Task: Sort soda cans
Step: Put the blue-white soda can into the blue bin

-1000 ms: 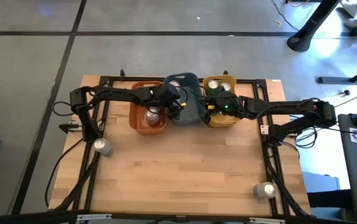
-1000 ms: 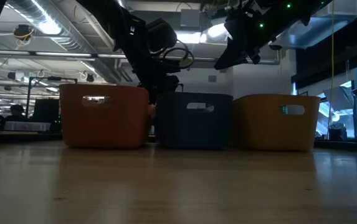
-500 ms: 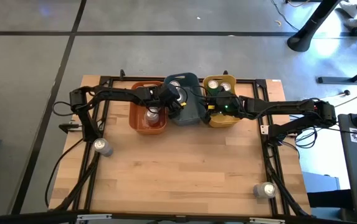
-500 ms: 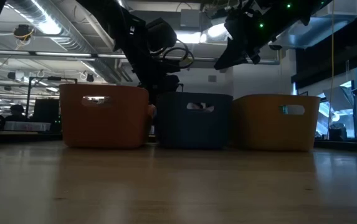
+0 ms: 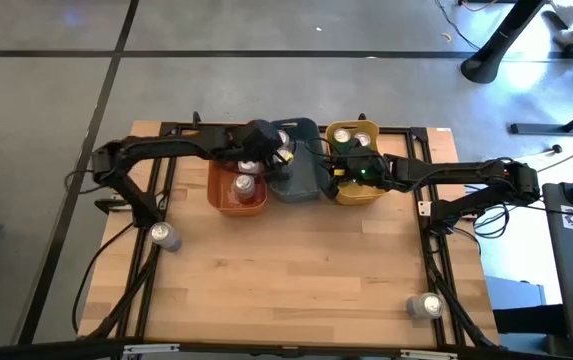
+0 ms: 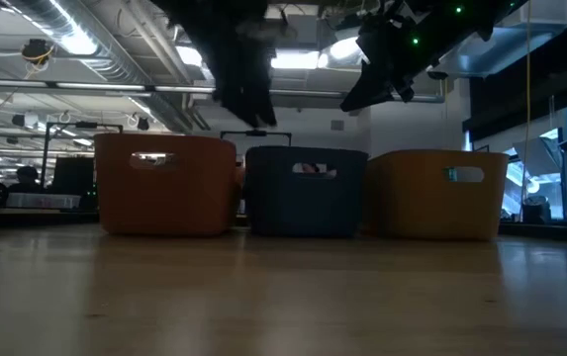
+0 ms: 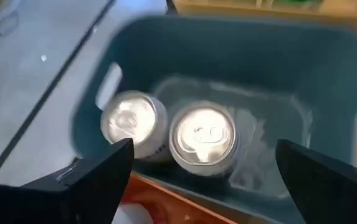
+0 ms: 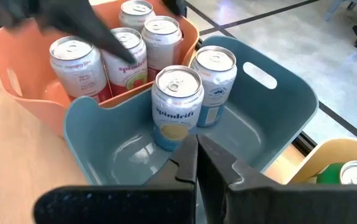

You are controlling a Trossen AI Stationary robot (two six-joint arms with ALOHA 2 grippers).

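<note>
Above the blue bin (image 7: 328, 99), left pincer (image 7: 203, 180) hangs with fingers spread and empty over two cans (image 7: 203, 137) standing inside, while right pincer (image 8: 197, 155), fingers pressed together, waits by the yellow bin (image 5: 358, 190).

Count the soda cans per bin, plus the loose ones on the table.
Orange bin: 4 soda cans
Blue-grey bin: 2
Yellow bin: 2 showing, part of the bin hidden
Loose on the table: 2
Total: 10 seen
</note>
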